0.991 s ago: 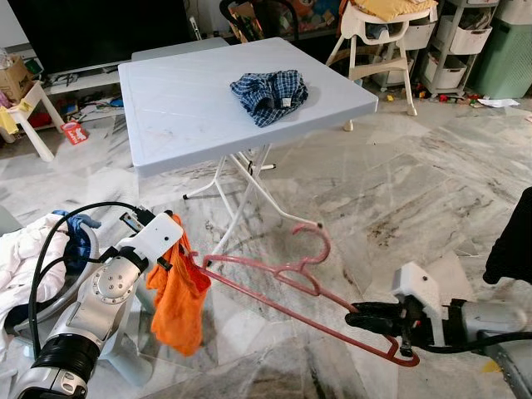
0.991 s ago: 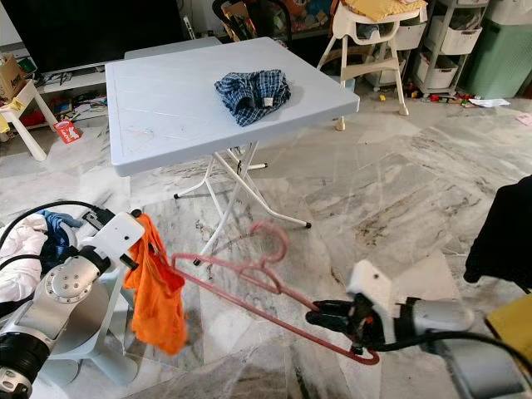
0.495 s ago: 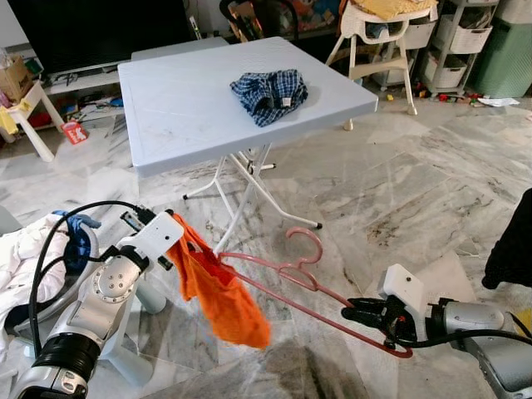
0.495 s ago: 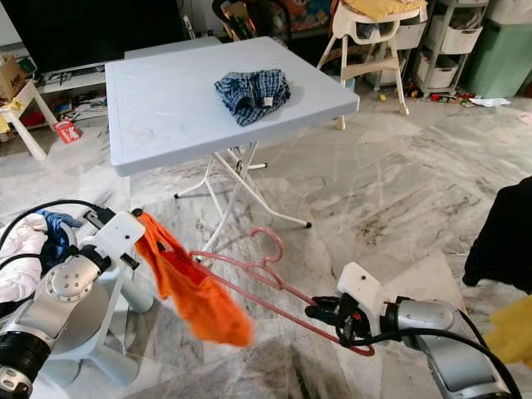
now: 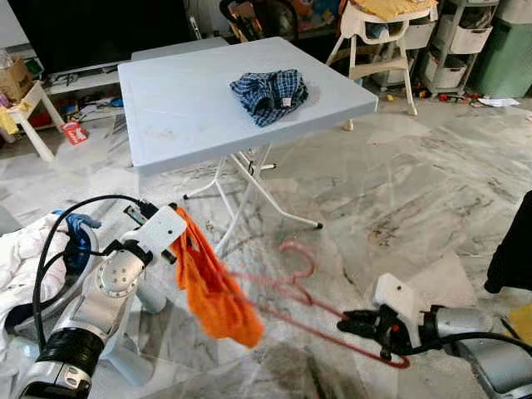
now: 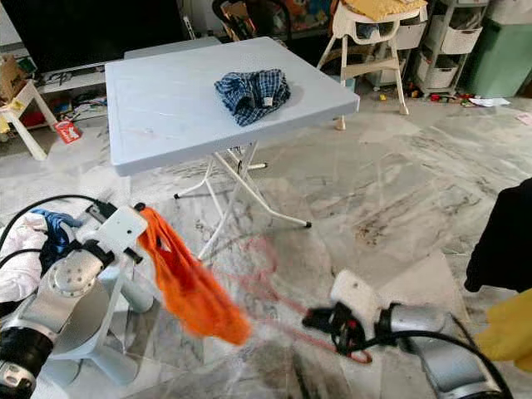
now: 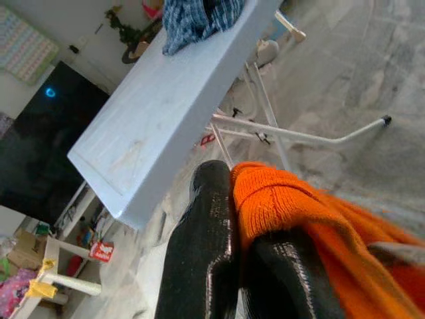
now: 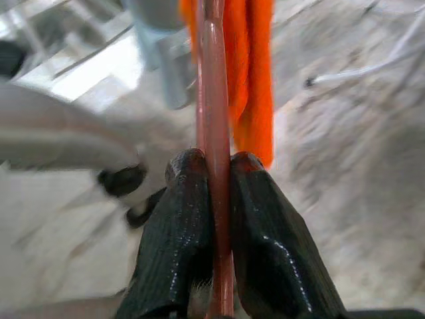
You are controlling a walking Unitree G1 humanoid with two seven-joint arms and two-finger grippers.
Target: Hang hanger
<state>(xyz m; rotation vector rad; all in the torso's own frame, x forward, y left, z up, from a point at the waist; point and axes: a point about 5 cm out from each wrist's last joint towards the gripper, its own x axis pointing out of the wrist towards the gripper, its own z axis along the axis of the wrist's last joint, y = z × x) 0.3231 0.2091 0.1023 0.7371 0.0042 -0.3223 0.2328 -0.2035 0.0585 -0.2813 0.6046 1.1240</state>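
Two grippers, one hanger and an orange cloth between them

Nearest the robot, low on its right side, the right gripper (image 5: pixel 353 320) is clamped on the bar of a pinkish-red hanger (image 5: pixel 293 287); the right wrist view shows both black fingers (image 8: pixel 179 232) pressed against the bar on either side. The hanger reaches from that grip toward the left arm, above the marble floor (image 5: pixel 416 191), and it is motion-blurred in the head views, so its exact tilt is hard to read. Its hook end curls upward near the middle of the scene.

On the robot's left, the left gripper (image 7: pixel 232 219) pinches the top edge of an orange cloth (image 5: pixel 212 287), fingers (image 7: pixel 202 232) tight together on the knit fabric. The cloth hangs down from that grip and drapes toward the near end of the hanger; whether it is threaded onto the bar cannot be told.

Beside the left arm lies a heap of white and blue laundry (image 5: pixel 33 245).

Farther off stands a pale folding table (image 5: pixel 191 108) with a blue checked garment (image 5: pixel 270 93) crumpled on top. Behind it are a dark television (image 5: pixel 91 29), a white high chair (image 5: pixel 378 37) and storage drawers (image 5: pixel 457 41).
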